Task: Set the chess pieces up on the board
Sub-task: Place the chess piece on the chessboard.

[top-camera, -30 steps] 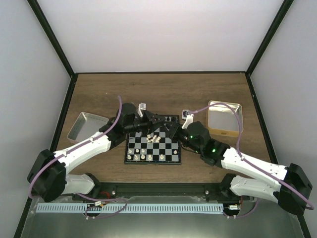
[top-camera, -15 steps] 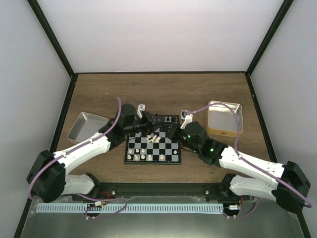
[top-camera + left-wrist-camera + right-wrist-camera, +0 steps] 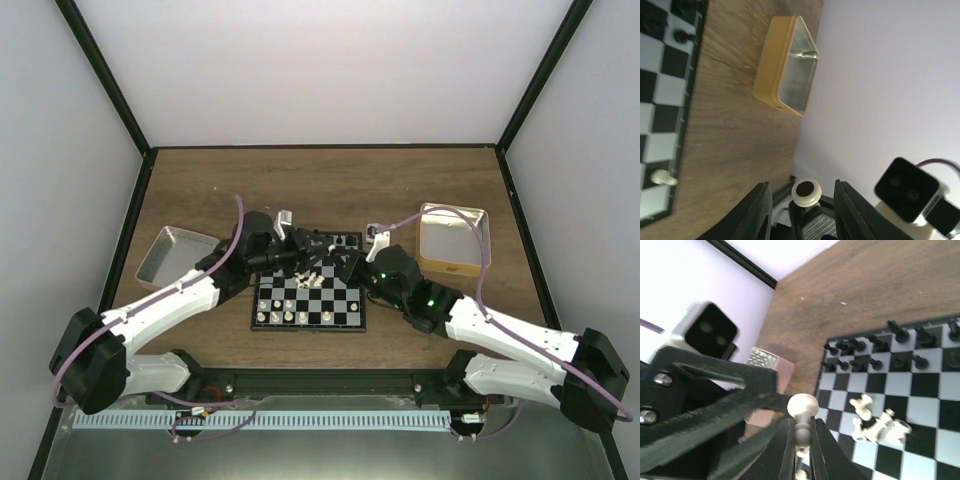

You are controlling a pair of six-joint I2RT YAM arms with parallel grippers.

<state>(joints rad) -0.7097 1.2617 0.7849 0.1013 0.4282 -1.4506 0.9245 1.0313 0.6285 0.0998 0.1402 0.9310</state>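
Cream round-headed pawn [image 3: 802,406] clamped in right jaws; left jaws parted around it.

1. The board [image 3: 330,300] is small and square, chequered black and white with a thin black border. It lies flat on the table [image 3: 200,190], near the middle of the table's near edge.
2. The black chess pieces [image 3: 865,347] stand upright in two rows along the board's far edge.
3. Several cream pieces [image 3: 288,316] stand upright along the board's near edge.
4. Three fallen cream pieces [image 3: 880,426] lie on their sides, touching one another, around the board's middle.
5. One cream pawn [image 3: 802,410] is lifted off the board. It is tipped on its side, its stem pinched by the right gripper [image 3: 801,424].
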